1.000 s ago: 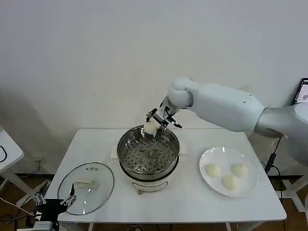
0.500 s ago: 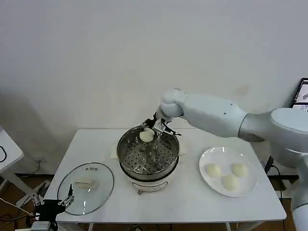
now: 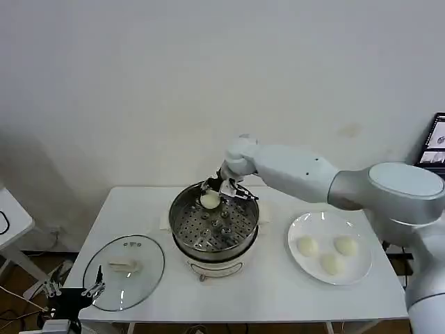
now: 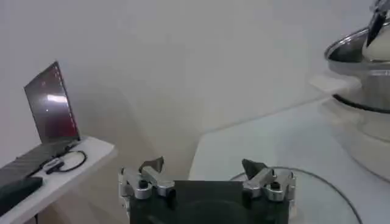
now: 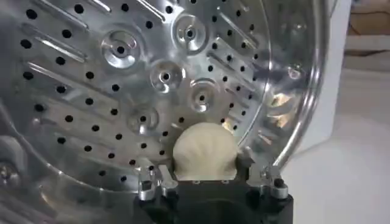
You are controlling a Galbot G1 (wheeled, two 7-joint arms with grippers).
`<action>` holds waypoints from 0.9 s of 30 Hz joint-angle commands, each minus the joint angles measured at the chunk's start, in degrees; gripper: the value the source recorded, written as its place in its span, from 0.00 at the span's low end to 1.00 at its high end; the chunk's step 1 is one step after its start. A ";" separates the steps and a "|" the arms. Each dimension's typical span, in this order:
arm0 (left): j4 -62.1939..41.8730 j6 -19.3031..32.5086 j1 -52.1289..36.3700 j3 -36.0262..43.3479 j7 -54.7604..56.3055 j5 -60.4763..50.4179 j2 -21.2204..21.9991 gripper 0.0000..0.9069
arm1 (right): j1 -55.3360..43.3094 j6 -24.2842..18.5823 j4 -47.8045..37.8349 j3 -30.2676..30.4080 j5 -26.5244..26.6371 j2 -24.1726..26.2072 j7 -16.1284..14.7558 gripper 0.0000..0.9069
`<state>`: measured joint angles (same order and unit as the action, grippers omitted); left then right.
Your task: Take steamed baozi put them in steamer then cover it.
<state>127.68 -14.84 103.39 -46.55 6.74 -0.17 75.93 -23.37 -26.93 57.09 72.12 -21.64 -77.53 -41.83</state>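
Observation:
My right gripper (image 3: 211, 199) is shut on one steamed baozi (image 3: 208, 201), holding it low inside the back of the steamer (image 3: 214, 250). In the right wrist view the cream-white bun (image 5: 204, 149) sits between the fingers (image 5: 246, 164), just above the perforated tray (image 5: 122, 79). Three more baozi (image 3: 332, 264) lie on the white plate (image 3: 327, 218) at the right. The steamer's glass lid (image 3: 142, 275) rests on the table at the front left. My left gripper (image 3: 73, 289) is parked open beside the lid's near edge, and in its own view the left gripper (image 4: 201, 165) holds nothing.
The white table (image 3: 278, 299) has free room between the steamer and the plate. A small side table (image 3: 10, 219) stands at the far left, and a laptop (image 4: 52, 103) rests on a side surface in the left wrist view. A wall stands right behind the table.
My right gripper has carried the baozi down and slightly left, from above the steamer's back rim to inside the pot. The left arm has not moved.

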 commanded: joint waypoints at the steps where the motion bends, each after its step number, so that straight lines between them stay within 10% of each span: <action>1: 0.18 -0.01 -0.05 0.09 0.02 0.06 0.07 1.00 | 0.53 -1.10 -1.48 0.17 -2.19 -0.91 1.13 1.00; 10: 0.88 0.01 0.41 0.33 0.23 0.10 0.02 1.00 | -3.62 3.51 5.47 0.05 1.25 2.40 -1.70 1.00; 17: 2.45 0.01 0.59 1.39 0.29 0.13 -0.14 1.00 | -16.74 20.11 20.95 3.41 20.87 12.69 -10.94 1.00; 27: 4.09 -0.10 0.25 1.92 -0.63 -0.20 -2.81 1.00 | -20.13 31.66 30.86 7.34 24.28 30.91 -12.39 1.00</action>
<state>130.81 -14.96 103.62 -44.89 6.51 -0.21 74.62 -38.34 -6.07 77.85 76.70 -4.53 -60.42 -51.16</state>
